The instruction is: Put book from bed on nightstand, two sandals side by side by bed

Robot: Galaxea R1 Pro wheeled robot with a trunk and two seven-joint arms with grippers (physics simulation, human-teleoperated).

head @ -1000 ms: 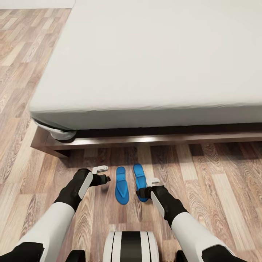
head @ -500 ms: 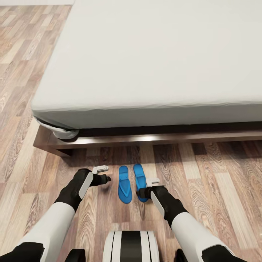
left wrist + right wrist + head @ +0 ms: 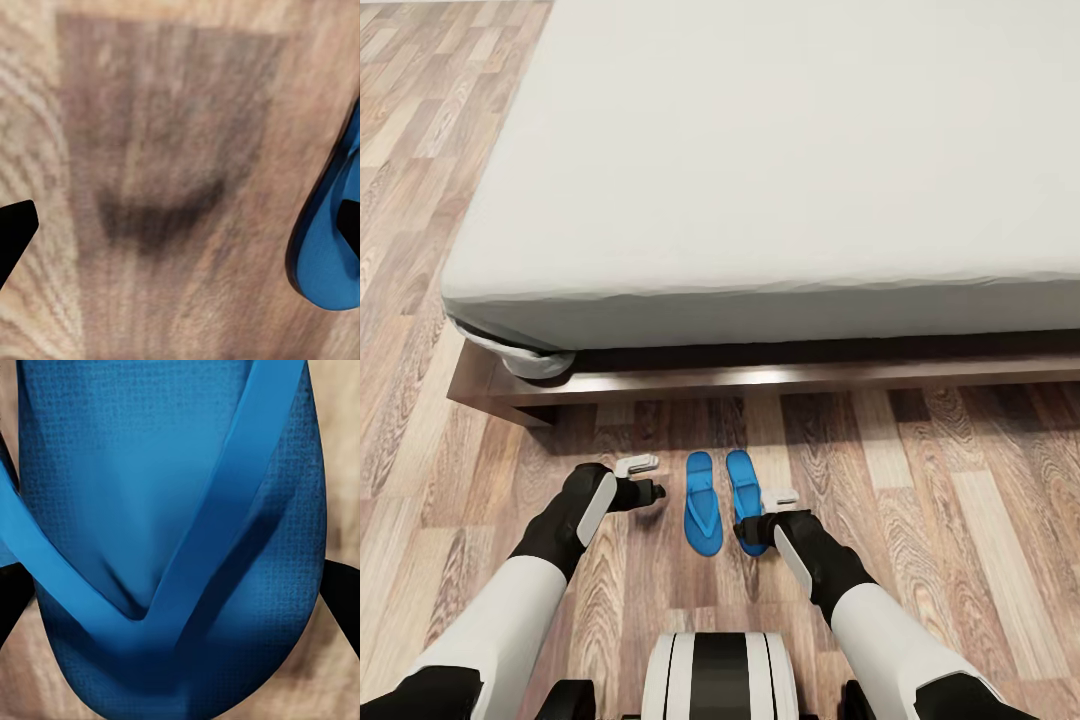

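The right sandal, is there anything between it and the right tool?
Nothing visible. The right tool sits directly over the near end of the right sandal on the wood floor, its fingers spread to either side. The left sandal lies beside it, out of the way.

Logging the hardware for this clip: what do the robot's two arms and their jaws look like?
Both arms match: glossy white forearm shells, then black wrist sections with a white side panel. The left gripper and right gripper each have a black body and short black fingers; in the wrist views the tips look dark. No cables or markings show. A white trunk with a black centre stripe sits between them.
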